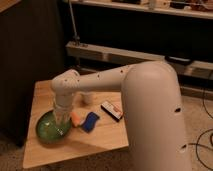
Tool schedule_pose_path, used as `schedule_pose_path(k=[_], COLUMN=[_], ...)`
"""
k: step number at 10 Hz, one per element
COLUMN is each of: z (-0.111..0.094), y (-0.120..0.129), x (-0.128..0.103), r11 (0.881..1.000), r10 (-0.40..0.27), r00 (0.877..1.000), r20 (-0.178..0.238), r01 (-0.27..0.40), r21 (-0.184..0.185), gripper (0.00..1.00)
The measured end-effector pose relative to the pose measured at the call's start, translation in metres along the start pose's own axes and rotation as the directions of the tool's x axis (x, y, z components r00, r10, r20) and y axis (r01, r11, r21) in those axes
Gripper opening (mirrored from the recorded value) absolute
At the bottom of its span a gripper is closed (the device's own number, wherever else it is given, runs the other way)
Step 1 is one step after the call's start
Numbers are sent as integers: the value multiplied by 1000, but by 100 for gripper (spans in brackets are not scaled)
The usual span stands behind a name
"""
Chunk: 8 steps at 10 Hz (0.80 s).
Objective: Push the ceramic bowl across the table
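The green ceramic bowl (50,129) sits on the front left part of the light wooden table (102,140). My white arm reaches in from the right and bends down at the wrist. My gripper (61,118) points down at the bowl's right inner side, at or just inside the rim. The wrist hides its lower end and part of the bowl.
An orange item (76,118) and a blue item (90,121) lie just right of the bowl. A white and black packet (112,110) lies further right. A small translucent cup (88,98) stands behind them. A dark cabinet (25,60) stands left, with metal shelving (115,52) behind.
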Motion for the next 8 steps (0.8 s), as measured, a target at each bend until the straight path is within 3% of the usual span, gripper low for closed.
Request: schedule_pose_path(k=[2, 6, 8], z=[3, 11, 16], y=[-6, -13, -18], x=[-5, -15, -18], r11=[1000, 1000, 1000], r10=[-9, -10, -2], r00=[1000, 1000, 1000], r20=[-6, -2, -2], r01=[9, 10, 2], r21=[0, -4, 2], gripper=[45, 7, 0])
